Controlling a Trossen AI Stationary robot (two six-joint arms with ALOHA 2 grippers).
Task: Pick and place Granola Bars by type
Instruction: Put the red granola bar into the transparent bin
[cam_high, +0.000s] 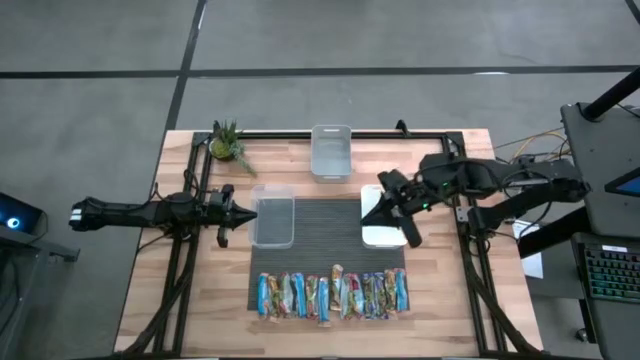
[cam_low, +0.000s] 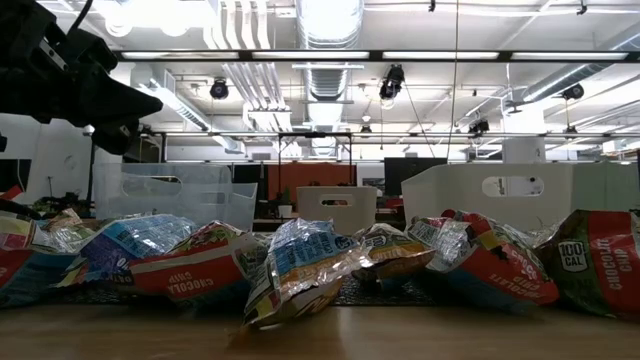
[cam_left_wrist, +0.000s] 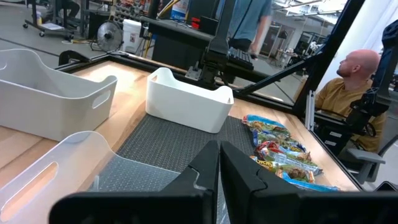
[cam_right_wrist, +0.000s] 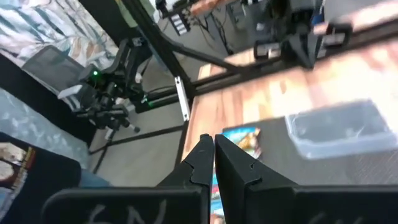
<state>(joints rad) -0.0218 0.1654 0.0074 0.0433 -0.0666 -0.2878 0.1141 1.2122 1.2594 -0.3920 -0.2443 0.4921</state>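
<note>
The Granola Bars (cam_high: 333, 295) are lined up on the counter (cam_high: 150, 290), well below both empty, closed claws, left claw (cam_high: 238, 211) and right claw (cam_high: 412, 236), likely so they can be sorted into bins
</note>
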